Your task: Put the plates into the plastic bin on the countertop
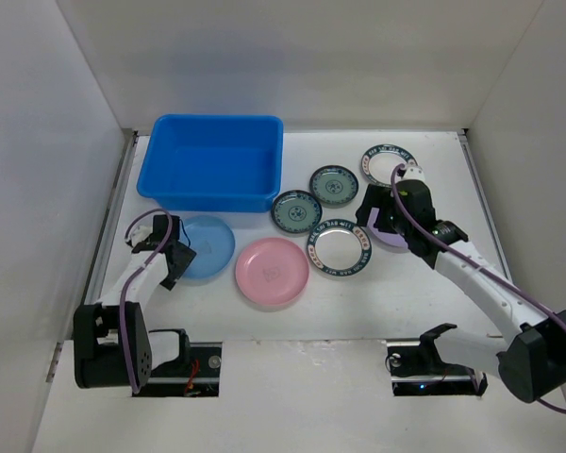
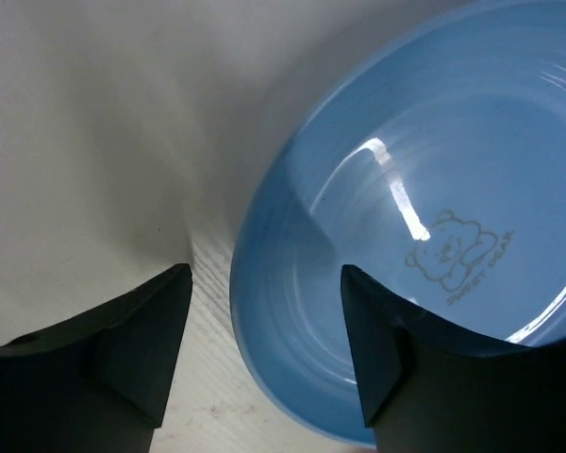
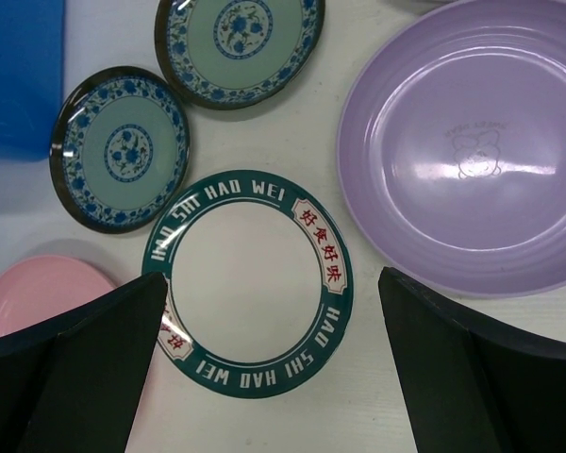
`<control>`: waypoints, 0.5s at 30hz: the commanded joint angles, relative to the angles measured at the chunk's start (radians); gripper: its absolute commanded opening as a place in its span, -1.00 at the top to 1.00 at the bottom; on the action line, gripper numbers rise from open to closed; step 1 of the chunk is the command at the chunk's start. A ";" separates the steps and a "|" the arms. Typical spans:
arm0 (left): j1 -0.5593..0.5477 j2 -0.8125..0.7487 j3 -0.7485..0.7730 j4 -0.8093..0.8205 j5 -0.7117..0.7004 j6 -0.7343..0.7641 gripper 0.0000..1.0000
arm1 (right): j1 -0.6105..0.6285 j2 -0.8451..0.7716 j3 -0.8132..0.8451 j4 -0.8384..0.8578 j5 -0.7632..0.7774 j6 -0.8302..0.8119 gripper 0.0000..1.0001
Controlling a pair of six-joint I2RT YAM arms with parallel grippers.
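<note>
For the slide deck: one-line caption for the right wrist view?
Open right pincer above green-rimmed white plate, lavender plate beside it, two teal plates beyond.

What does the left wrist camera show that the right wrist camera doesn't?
Left wrist only: a close view of the round light blue plate with a printed bear, its rim between the open fingers of the left pincer.
Right wrist only: the round lavender plate, the white-centred plate with a dark green lettered rim, two small teal patterned plates, an edge of the round pink plate and a corner of the bright blue plastic bin.
Both: the flat white countertop and a pincer's own dark fingers at the bottom.
</note>
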 commanded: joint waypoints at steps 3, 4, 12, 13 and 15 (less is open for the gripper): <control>0.016 0.034 -0.023 0.052 0.013 -0.056 0.01 | -0.016 -0.036 -0.007 0.062 -0.039 0.016 -1.00; 0.018 0.037 -0.024 0.052 0.013 -0.061 0.11 | -0.019 -0.036 -0.007 0.064 -0.040 0.018 -1.00; 0.052 -0.017 -0.020 -0.041 0.021 -0.085 1.00 | -0.022 -0.011 0.005 0.064 -0.046 0.019 -1.00; 0.053 -0.050 -0.009 -0.081 0.021 -0.087 1.00 | -0.020 -0.008 0.009 0.064 -0.046 0.019 -1.00; 0.055 -0.142 0.018 -0.176 0.008 -0.088 1.00 | -0.020 -0.004 0.017 0.064 -0.046 0.019 -1.00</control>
